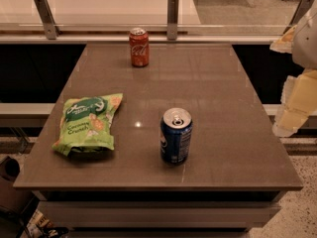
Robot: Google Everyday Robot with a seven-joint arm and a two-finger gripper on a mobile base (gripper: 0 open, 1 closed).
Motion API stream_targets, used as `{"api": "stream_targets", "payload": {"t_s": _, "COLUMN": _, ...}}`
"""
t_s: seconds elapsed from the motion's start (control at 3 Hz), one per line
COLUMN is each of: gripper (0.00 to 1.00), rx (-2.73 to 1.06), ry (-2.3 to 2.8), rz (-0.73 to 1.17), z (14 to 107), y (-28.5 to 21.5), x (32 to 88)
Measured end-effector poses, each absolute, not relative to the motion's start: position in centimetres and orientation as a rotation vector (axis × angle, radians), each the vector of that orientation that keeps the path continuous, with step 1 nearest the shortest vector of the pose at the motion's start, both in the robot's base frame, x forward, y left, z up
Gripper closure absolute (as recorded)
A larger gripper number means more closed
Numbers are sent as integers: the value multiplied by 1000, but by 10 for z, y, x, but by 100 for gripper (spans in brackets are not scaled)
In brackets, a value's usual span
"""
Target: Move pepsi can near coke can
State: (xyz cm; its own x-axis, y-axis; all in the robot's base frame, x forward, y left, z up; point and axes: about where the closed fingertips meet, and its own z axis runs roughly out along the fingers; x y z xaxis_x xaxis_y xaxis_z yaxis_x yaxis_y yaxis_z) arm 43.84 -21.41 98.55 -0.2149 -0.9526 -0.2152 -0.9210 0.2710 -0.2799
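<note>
Pepsi can stands upright near the front of the desk, long axis vertical, silver top up, white text panel turned rightward. Well behind the pepsi can and slightly left, the coke can stands upright at the far edge. Left of the pepsi can lies a green snack bag. Well right of it, past the desk's edge, hangs the gripper; it is fully open.
</note>
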Motion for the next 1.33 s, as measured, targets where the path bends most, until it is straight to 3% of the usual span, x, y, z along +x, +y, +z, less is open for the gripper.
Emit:
{"api": "stream_targets", "payload": {"t_s": 0.67, "gripper": 0, "rx": -1689, "ry": 2185, "rz": -80, "z": 986, "y": -214, "x": 438}}
{"api": "stream_targets", "payload": {"t_s": 1.33, "gripper": 0, "rx": -1572, "ry": 2021, "rz": 253, "z": 952, "y": -219, "x": 434}}
